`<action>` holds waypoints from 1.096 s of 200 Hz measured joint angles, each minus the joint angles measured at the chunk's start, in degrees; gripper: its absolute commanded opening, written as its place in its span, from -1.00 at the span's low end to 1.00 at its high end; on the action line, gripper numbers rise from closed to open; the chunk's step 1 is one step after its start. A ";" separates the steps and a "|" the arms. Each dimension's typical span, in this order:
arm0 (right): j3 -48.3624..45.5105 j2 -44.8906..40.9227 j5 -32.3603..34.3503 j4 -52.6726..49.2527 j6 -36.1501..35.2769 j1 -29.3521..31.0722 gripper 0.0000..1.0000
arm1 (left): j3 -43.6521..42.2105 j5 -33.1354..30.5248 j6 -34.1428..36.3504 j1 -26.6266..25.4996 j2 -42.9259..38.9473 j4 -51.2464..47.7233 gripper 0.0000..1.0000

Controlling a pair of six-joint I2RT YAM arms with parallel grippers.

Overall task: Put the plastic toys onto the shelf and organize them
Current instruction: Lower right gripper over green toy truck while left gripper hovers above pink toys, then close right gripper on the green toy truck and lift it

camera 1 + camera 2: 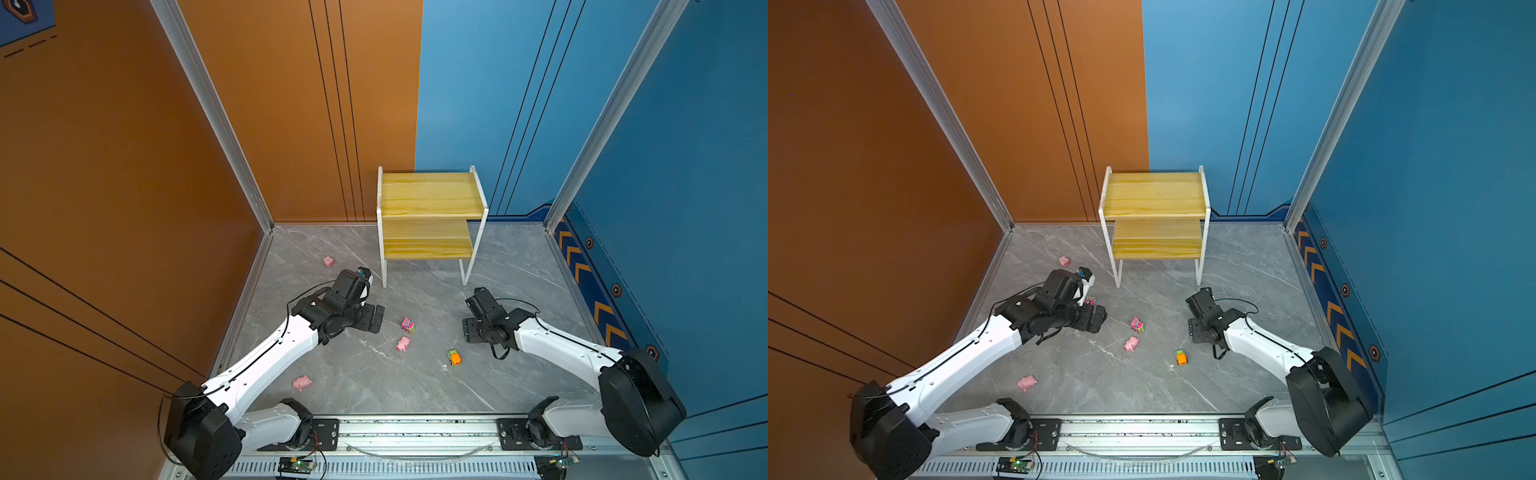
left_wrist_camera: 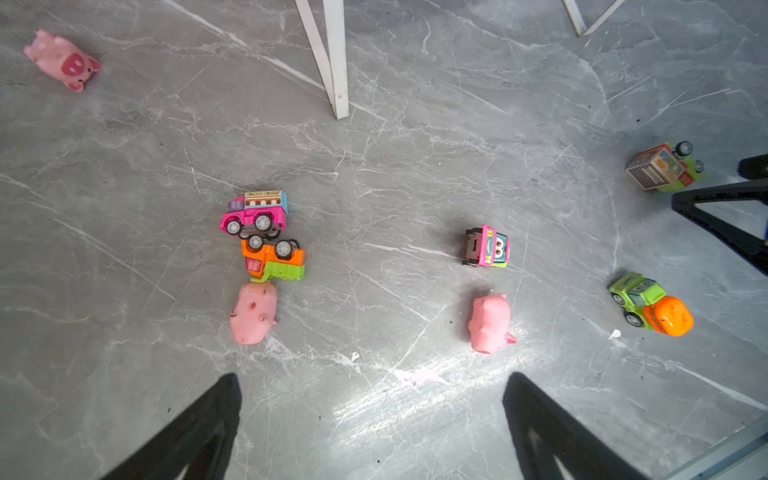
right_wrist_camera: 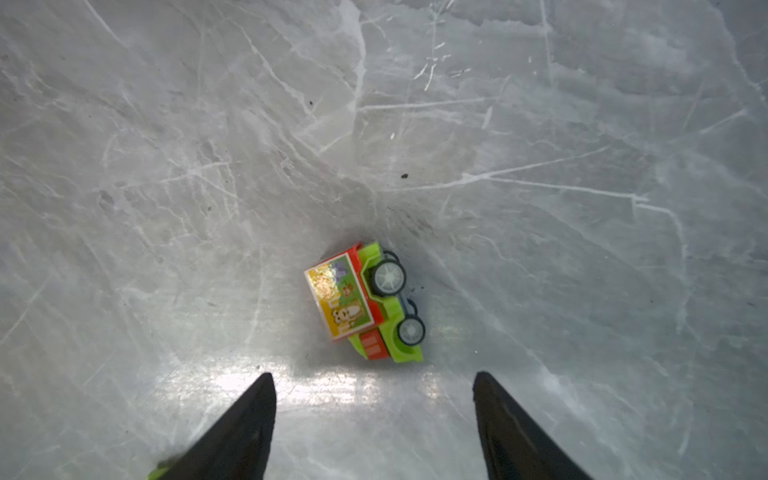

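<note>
Pigs [image 2: 253, 312]: four; toy trucks [image 2: 254, 212]: five; shelf [image 1: 428, 199] boards: two.

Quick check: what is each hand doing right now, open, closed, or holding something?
Left hand: open, holding nothing, above the floor.
Right hand: open, holding nothing, above the tipped green truck.

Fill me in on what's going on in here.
Two robot arms are tidying small plastic toys onto the shelf, and none are up there yet; both boards are bare. The pigs and trucks all lie scattered on the grey floor. The left gripper hangs open above a pink truck and an overturned orange truck, holding nothing. The right gripper is open over a green truck lying on its side, not touching it.
</note>
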 measured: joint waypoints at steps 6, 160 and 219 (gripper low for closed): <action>0.15 0.83 -0.50 0.52 -0.07 -0.44 0.43 | 0.00 0.31 0.22 0.17 -0.33 0.13 0.98; 2.71 6.56 -11.89 8.85 1.79 -1.64 -0.25 | -4.81 8.74 2.67 8.72 -6.73 8.61 0.98; 2.14 5.29 -17.90 15.50 9.22 0.63 -0.21 | -4.85 10.51 2.62 9.07 -6.71 9.75 0.98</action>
